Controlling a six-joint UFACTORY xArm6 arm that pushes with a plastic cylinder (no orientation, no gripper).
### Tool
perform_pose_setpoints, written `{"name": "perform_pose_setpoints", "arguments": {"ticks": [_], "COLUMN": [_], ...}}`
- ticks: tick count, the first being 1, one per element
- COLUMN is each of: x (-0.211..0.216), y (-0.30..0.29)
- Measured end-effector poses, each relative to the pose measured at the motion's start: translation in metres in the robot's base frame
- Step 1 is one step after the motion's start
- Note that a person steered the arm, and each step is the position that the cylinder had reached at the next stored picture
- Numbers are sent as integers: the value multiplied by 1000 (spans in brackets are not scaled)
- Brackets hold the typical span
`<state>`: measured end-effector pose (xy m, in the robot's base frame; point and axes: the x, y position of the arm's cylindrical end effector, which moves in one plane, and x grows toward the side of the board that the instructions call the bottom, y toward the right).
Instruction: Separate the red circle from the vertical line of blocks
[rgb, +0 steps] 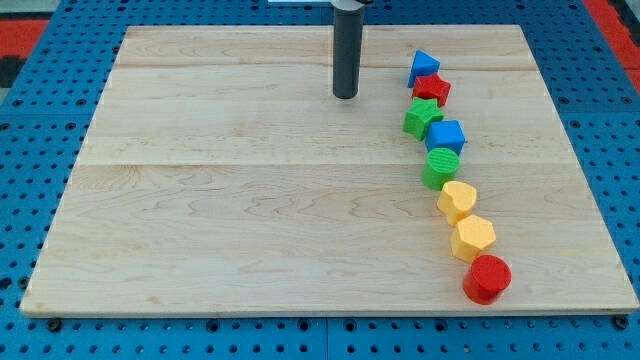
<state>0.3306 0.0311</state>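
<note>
- Wooden bench (250, 200) carrying eight blocks in one wavy line down the view's right side.
- Count: two blue, two red, two green, two yellow.
- Order from the view's top: blue triangle (422, 66), red star (432, 90), green star (422, 117), blue cube (446, 136), green cylinder (440, 167), yellow heart (457, 200), yellow hexagon (473, 238), red circle (487, 278).
- Red circle at the line's bottom end, just beside the yellow hexagon, near the bench's lower right corner.
- No pincer on rig: only a rod; my tip (346, 96) down on the bench, left of the red star, apart from all blocks.
</note>
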Motion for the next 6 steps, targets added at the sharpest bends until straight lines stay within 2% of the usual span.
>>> {"name": "perform_pose_setpoints", "arguments": {"ticks": [1,2,4,5,6], "x": [-79,-138,-138,-105,-37], "y": [-7,-26,34,139,214]}}
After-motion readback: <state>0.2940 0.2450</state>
